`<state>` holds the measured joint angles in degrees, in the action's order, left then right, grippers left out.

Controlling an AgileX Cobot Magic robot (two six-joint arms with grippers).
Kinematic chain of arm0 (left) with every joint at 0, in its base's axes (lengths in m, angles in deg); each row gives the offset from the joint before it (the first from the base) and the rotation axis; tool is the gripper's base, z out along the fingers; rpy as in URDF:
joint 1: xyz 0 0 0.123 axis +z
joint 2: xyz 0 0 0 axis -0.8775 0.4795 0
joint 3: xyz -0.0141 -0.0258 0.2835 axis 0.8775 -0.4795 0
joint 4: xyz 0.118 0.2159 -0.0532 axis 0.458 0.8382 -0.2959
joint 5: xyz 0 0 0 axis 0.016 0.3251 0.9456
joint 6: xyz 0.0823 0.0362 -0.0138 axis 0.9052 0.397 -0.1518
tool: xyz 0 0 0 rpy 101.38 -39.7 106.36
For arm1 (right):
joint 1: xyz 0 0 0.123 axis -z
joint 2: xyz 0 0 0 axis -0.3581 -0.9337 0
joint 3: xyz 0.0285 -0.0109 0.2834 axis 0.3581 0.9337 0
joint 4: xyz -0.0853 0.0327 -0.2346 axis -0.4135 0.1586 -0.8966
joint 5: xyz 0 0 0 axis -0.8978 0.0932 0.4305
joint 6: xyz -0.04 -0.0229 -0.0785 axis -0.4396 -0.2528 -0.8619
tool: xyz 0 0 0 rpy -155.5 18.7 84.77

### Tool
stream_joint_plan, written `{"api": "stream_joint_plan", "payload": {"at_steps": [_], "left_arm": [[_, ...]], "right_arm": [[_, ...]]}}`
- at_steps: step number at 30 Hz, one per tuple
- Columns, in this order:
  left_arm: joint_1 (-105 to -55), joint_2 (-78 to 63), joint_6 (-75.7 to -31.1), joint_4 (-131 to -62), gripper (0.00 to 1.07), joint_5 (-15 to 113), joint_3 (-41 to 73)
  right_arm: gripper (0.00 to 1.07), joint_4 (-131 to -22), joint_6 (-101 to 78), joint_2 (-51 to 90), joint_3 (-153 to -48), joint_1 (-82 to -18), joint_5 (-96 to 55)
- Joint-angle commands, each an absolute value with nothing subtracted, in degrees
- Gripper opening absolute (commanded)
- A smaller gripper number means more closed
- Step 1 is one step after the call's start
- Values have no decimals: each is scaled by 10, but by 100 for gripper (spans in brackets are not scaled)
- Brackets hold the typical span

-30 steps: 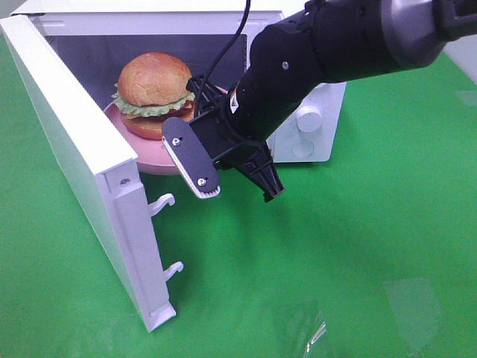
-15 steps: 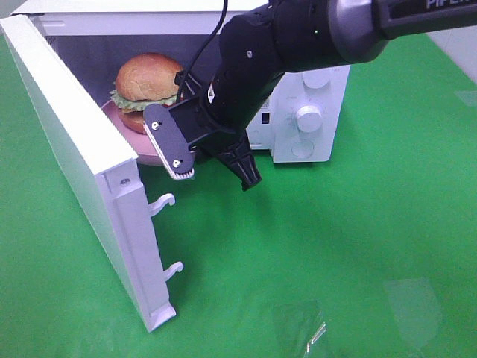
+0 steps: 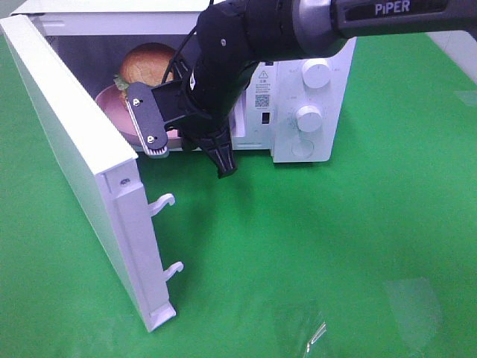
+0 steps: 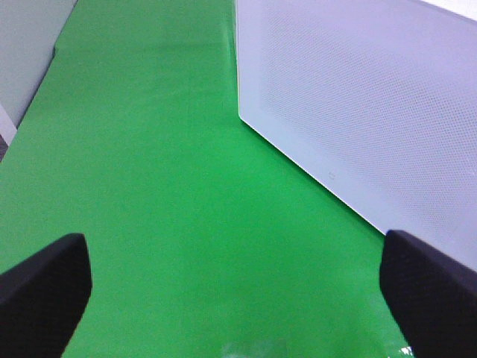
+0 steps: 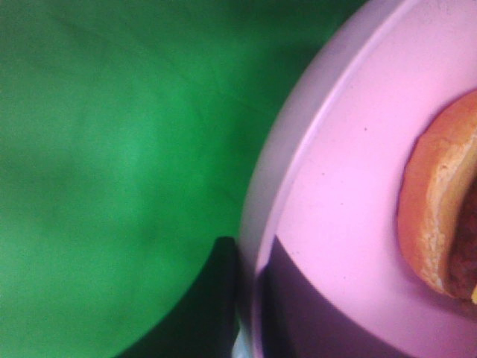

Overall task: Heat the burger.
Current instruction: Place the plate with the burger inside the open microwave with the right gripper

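The right tool [image 5: 247,328] is closed tight on the rim of a pink round plate [image 5: 350,224]. In the right wrist view, that rim runs down between two dark shapes at the tool's tip. On the plate sits the burger [image 3: 145,63], a glossy golden-brown domed bun with a frill of green lettuce showing at its side. The same wrist view catches only part of its bun and the brown patty. From the high camera, plate and burger are inside the mouth of a white boxy microwave oven [image 3: 328,97], toward the hinge side of the cavity. The black right arm [image 3: 246,45] crosses in front and hides much of them. Whether the plate rests on the oven floor or hangs just above it cannot be told. The oven's white door [image 3: 67,127] stands swung wide open on the left of the high view, and two white latch hooks [image 3: 162,202] stick out from its free edge. On the control panel to the right of the cavity are two round white knobs [image 3: 317,74], one above the other. The oven stands on a flat green surface [image 3: 358,239]. The left tool [image 4: 237,298] hangs over that surface with its two black fingertips [image 4: 41,291] spread wide and nothing between them. The outer face of the open door is just ahead of it and to one side.
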<state>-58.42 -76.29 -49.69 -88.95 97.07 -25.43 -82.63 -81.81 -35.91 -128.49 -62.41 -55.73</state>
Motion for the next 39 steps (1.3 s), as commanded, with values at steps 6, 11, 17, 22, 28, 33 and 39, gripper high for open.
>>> {"api": "stream_joint_plan", "payload": {"at_steps": [6, 11, 17, 22, 28, 33, 39], "left_arm": [[-583, -763, -496, -893, 98, 970, -256], [-583, -763, -496, -893, 98, 970, -256], [-583, -763, -496, -893, 98, 970, -256], [-583, -763, -496, -893, 98, 970, -256], [-583, -763, -496, -893, 98, 970, -256], [-583, -763, -496, -893, 98, 970, -256], [-583, -763, -496, -893, 98, 970, -256]], "right_arm": [[0, -880, -742, -377, -1348, -623, -550], [0, -894, -705, -396, -1380, -623, -557], [0, -910, -697, -416, -1406, -623, -557], [0, -915, -693, -431, -1425, -623, -565], [0, -919, -696, -449, -1439, -623, -570], [0, -921, -701, -451, -1441, -623, -569], [1, -922, -708, -460, -1448, -623, -567]]}}
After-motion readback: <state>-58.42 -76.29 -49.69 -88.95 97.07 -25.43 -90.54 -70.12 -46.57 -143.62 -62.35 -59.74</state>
